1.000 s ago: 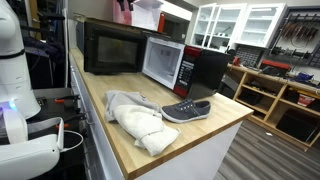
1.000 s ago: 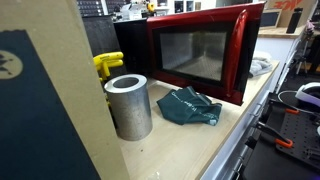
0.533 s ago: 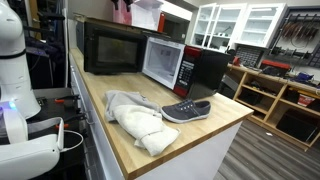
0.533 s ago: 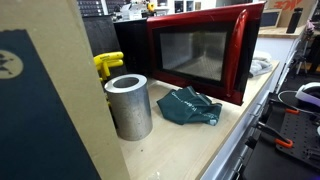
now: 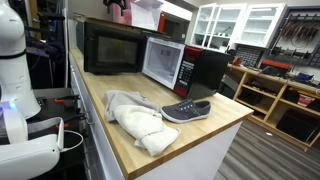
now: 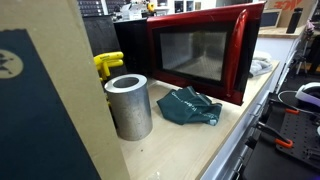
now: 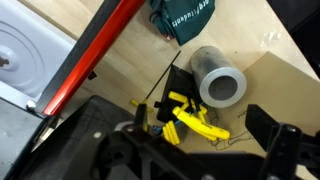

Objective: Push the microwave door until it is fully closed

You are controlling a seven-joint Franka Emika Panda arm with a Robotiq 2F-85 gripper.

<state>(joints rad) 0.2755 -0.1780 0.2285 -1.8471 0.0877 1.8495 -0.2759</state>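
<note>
- Gripper [image 7: 185, 150] is seen dark and blurred at the wrist view's lower edge; fingers are judged spread, with nothing held.
- Microwave door [image 7: 95, 55] is found up and picture-left of it, ajar, its red edge running diagonally.
- Microwave [image 5: 203, 70] is set on a wooden counter [image 5: 205, 130]; the frame is glossy and rigid, the window dark.

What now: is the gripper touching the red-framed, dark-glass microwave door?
Cannot tell. Wrist view: the blurred gripper hangs near the microwave door; neither gap nor contact shows plainly.
</note>
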